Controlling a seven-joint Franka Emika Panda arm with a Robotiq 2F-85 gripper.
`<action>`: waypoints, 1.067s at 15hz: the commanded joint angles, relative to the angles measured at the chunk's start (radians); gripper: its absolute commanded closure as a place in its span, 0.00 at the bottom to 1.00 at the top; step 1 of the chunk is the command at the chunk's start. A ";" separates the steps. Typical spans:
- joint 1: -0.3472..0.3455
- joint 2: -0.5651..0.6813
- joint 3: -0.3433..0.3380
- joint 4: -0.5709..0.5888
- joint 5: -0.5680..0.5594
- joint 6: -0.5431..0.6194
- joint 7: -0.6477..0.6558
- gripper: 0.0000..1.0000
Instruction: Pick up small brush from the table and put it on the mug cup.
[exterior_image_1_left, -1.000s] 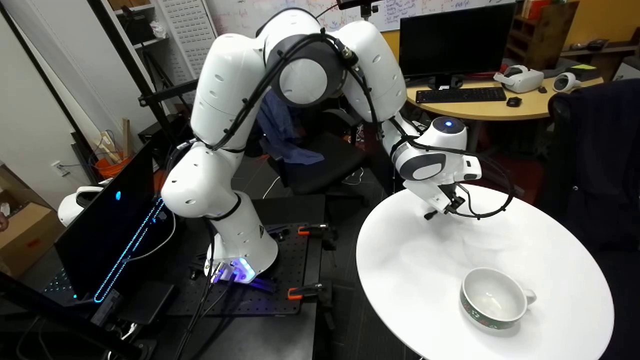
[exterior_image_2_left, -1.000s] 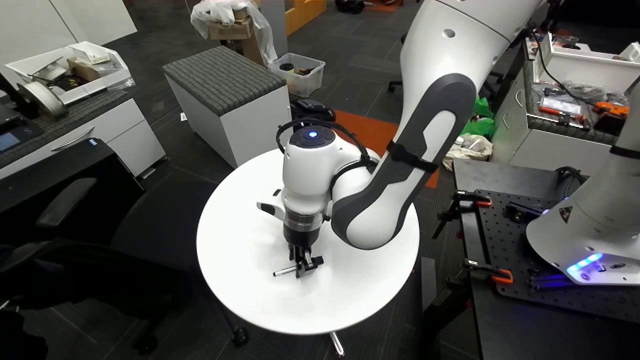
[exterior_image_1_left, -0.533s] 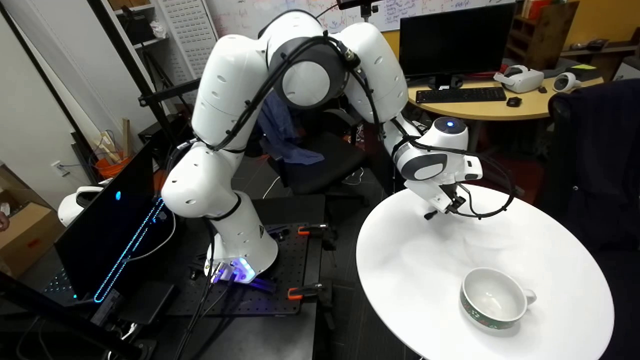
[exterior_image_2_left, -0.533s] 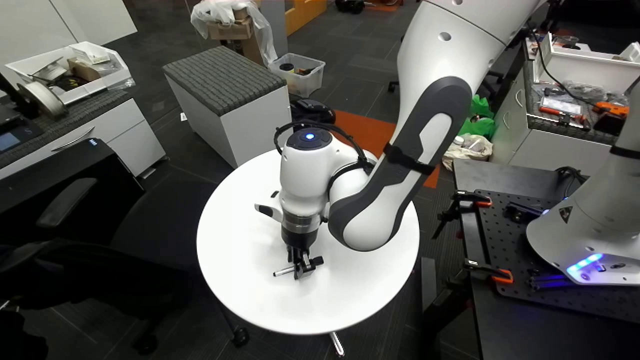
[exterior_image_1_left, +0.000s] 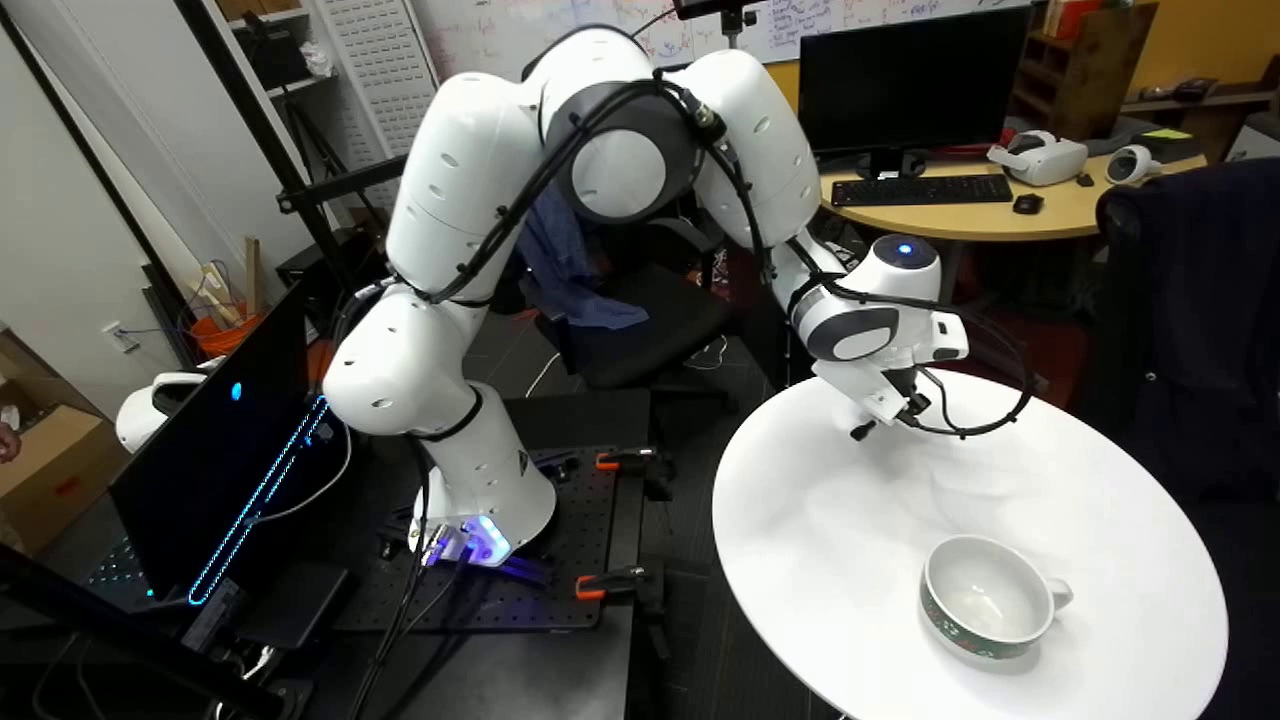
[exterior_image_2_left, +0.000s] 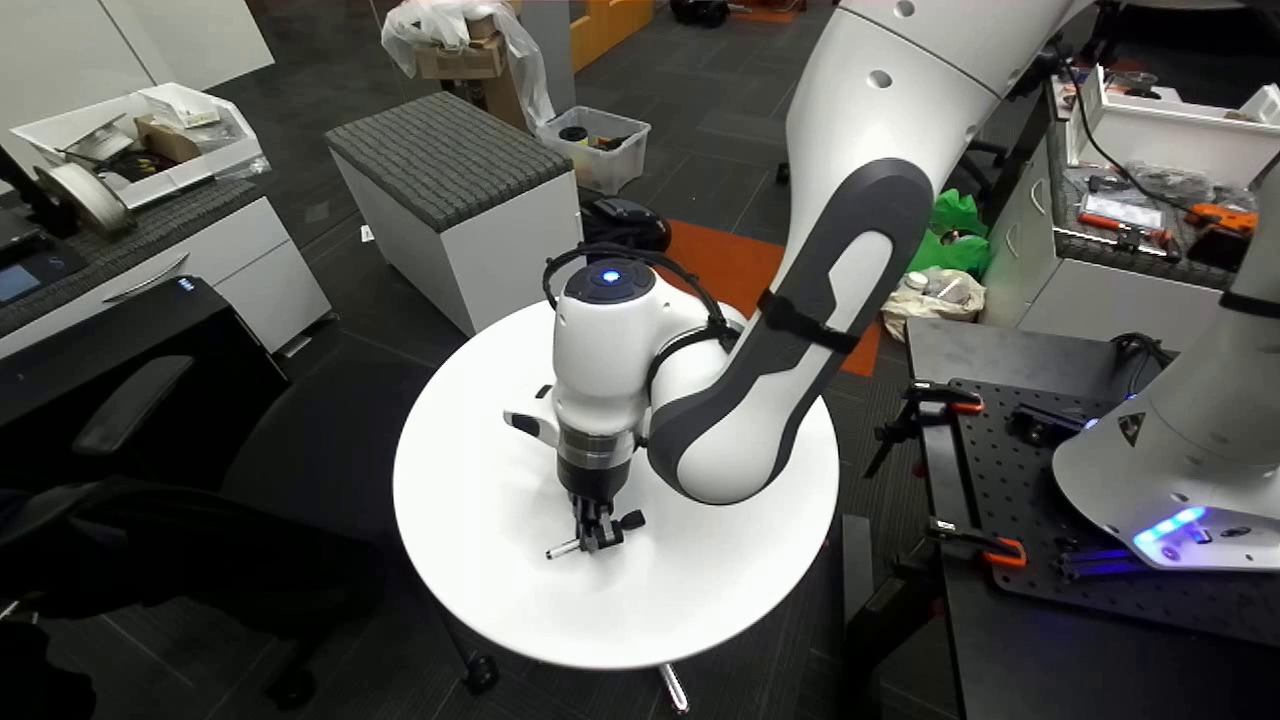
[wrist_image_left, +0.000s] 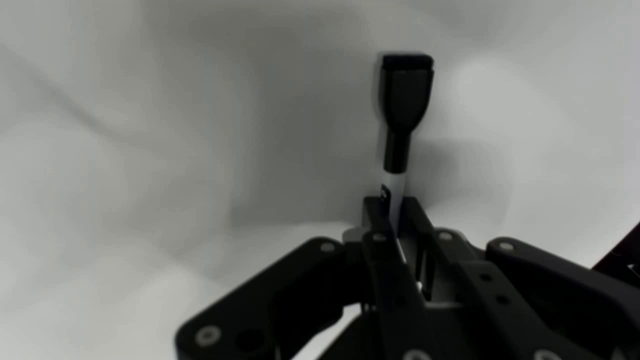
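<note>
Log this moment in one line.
jaws: shut on small brush | lift off table: unclear | mug cup: upright, brush not inside | placement: pending

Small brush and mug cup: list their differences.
The small brush is slim with a pale shaft and black head; the mug cup is squat and whitish with a dark green patterned band.
The small brush is clamped in the claw; the mug cup stands upright, unheld, on the table.
Both combine pale and dark parts.

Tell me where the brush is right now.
In the wrist view, the brush is right of centre, held between the fingers, its wide black head toward the top edge.
</note>
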 joint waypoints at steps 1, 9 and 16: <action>0.014 0.004 -0.010 0.026 -0.010 -0.035 0.022 0.97; 0.065 -0.141 -0.093 -0.097 -0.049 0.079 0.087 0.97; 0.092 -0.362 -0.204 -0.296 -0.103 0.207 0.153 0.97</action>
